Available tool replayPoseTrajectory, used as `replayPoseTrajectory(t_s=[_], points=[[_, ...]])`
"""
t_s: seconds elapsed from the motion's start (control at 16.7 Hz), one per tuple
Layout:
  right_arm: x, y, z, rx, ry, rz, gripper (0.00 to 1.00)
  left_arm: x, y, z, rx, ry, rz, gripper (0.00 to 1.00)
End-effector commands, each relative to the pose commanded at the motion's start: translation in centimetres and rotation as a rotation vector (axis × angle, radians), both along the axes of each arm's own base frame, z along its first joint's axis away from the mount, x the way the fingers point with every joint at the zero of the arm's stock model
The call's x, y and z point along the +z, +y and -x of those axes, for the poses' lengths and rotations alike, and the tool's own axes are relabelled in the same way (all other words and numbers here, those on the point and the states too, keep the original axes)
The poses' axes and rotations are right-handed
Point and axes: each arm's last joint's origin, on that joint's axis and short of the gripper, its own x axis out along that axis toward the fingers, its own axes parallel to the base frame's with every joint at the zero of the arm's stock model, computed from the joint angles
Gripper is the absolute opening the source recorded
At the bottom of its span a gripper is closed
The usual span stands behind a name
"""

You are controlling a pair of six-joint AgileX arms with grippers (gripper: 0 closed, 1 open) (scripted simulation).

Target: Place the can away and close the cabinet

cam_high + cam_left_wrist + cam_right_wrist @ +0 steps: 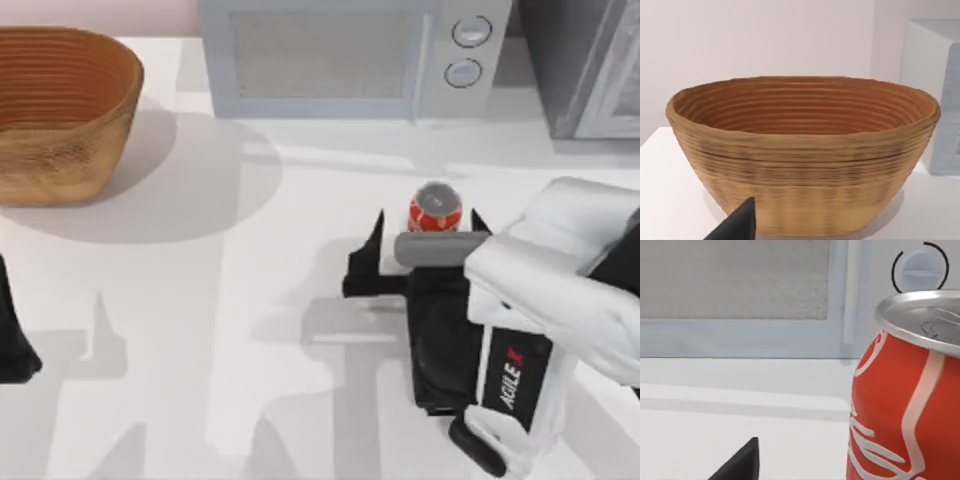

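The can (436,207), red with a silver top, stands upright on the white table in front of the microwave (340,55). My right gripper (428,226) is open right in front of it, one black finger on either side of it, neither one touching. In the right wrist view the can (905,405) looms close, with one fingertip (742,462) well apart from it. A grey cabinet (590,70) is partly in view at the back right corner. My left gripper (10,340) is parked at the table's left edge, open and holding nothing.
A woven basket (60,110) stands at the back left and faces the left wrist camera, where the basket (805,150) sits beyond one fingertip (740,225). The microwave's door is closed, with two knobs (470,32) on its right.
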Motion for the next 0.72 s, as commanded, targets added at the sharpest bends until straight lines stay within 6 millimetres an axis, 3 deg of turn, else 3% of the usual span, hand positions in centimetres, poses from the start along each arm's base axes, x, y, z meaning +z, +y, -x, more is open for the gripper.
replayPoseTrajectory(t_s=[0.48,0.72], points=[[0.21,-0.27,-1.08,0.0,0.001,-0.001,1.0,0.0,0.0,0.0,0.0,0.0,0.0,1.0],[0.21,-0.27,-1.08,0.0,0.001,-0.001,0.7,0.0,0.0,0.0,0.0,0.0,0.0,1.0]])
